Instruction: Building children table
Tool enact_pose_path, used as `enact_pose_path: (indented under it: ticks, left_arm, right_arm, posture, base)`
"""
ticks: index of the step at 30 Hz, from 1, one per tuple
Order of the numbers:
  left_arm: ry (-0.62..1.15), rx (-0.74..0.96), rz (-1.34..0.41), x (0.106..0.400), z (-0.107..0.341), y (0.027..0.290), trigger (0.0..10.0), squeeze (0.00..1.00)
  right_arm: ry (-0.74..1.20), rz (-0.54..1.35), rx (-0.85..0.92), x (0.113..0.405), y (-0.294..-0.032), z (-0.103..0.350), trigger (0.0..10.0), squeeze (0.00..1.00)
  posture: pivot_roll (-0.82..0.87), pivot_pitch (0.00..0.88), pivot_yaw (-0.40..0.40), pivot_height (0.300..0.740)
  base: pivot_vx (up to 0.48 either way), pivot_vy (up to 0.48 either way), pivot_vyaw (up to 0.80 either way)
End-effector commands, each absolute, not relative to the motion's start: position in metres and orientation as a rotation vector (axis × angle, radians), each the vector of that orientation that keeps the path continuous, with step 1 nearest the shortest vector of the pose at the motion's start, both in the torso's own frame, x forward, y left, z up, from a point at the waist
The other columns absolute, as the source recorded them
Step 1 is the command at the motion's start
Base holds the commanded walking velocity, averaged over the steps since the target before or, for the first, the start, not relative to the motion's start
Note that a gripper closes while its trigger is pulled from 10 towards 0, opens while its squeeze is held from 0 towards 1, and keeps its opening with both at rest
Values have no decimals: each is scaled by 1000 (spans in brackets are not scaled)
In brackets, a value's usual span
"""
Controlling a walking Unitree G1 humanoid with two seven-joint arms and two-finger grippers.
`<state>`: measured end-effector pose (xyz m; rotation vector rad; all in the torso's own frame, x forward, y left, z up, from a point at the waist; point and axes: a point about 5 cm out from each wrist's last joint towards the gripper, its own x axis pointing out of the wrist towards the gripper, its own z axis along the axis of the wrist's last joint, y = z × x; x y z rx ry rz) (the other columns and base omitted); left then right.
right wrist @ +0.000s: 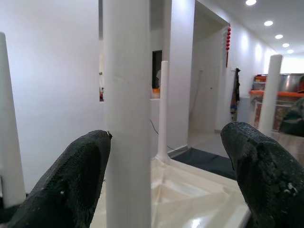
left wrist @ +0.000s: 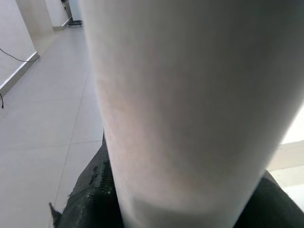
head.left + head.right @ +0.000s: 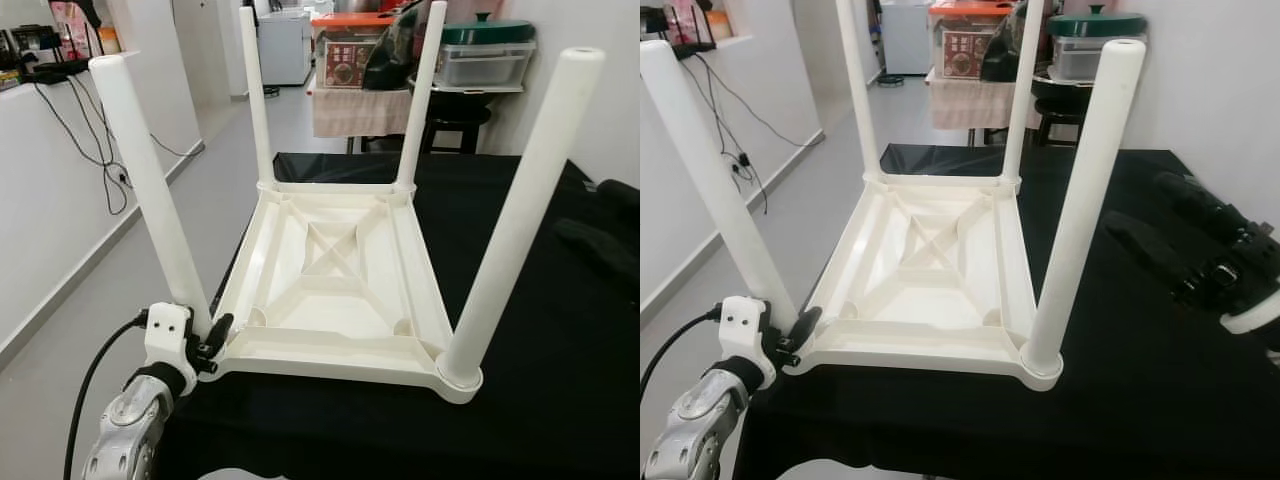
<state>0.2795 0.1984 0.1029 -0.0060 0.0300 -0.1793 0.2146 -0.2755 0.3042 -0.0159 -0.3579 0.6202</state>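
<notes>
Left gripper (image 3: pixel 800 335) grips upturned table's (image 3: pixel 930 270) leg (image 3: pixel 715 195).

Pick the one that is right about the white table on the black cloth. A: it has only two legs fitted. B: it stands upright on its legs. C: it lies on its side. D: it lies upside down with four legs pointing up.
D: the white table rests top-down on the black cloth, four legs pointing up, the left gripper at the near-left leg.
</notes>
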Motion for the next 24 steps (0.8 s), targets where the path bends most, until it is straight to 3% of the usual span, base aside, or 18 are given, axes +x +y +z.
enact_pose_path:
  ticks: [1,15,16,24]
  left_arm:
    - [22,14,-175,281,105,201,10000,0]
    - [13,12,-173,282,107,199,10000,0]
    - [13,12,-172,282,107,199,10000,0]
    - [0,6,-163,283,111,200,10000,0]
  right_arm:
    - [-355,694,-17,214,-261,306,10000,0]
    - [-274,702,-16,234,-239,302,9725,0]
    - [-264,684,-10,236,-240,300,0,0]
    - [-214,602,10,248,-247,288,0,0]
  posture:
    - [-151,0,6,740]
    - [-149,0,0,740]
    - [-148,0,0,740]
    - [-143,0,-1,740]
  base:
    - [0,0,0]
    - [0,0,0]
    - [0,0,0]
    - [0,0,0]
